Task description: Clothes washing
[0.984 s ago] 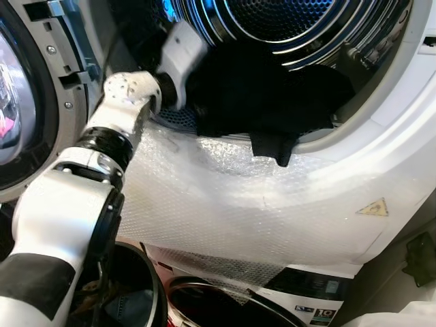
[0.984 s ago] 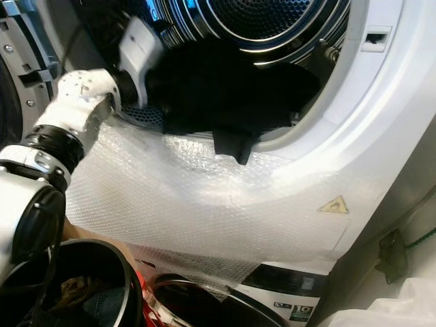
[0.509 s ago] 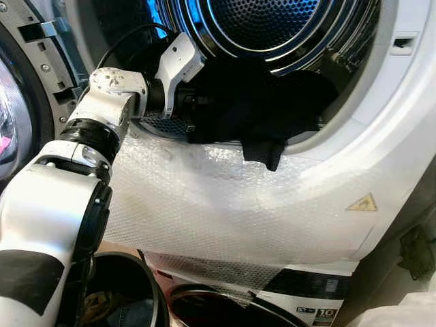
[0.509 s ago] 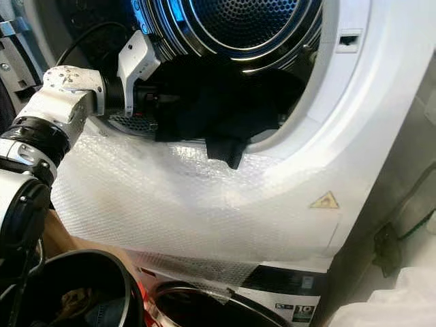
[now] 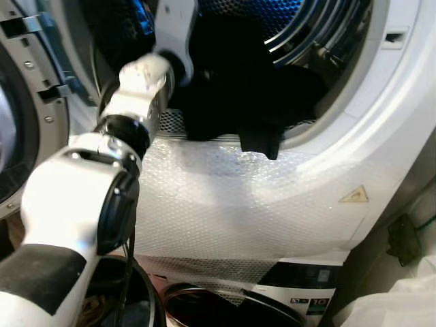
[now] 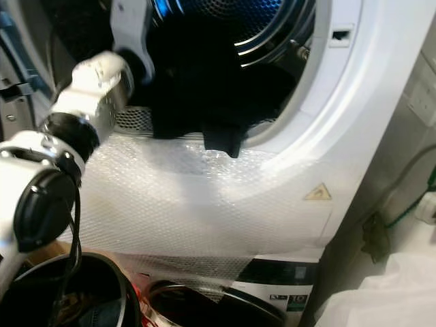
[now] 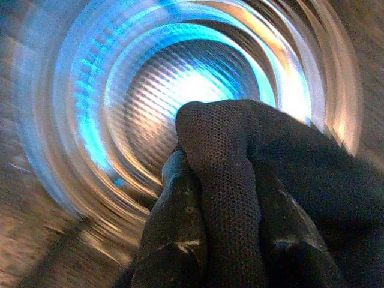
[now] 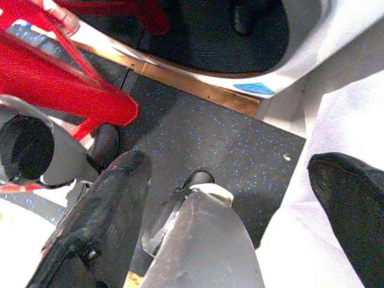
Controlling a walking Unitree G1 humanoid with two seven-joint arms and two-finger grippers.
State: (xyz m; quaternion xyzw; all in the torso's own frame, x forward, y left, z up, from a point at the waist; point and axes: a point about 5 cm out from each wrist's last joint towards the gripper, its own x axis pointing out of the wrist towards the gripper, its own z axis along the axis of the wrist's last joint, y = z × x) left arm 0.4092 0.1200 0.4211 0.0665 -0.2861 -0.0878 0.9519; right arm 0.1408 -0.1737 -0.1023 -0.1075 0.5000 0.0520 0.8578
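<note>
Black knit garment (image 7: 240, 180) is clamped btw. left gripper (image 7: 228, 240) jaws, inside shiny perforated steel drum (image 7: 120, 120); right gripper (image 8: 240, 198) jaws held apart.

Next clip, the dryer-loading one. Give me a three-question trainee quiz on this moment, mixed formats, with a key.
1. True or false: the left gripper is shut on the dark garment.
2. Multiple choice: part of the dark garment hangs out over (A) the red frame, (B) the lower rim of the drum opening, (C) the open door.
3. Fill the blank: the machine's front below the opening is covered with ____.

Key
1. True: in the left wrist view the fabric is pinched between the two black fingers, facing the blue-lit drum.
2. B.
3. Bubble wrap.
</note>
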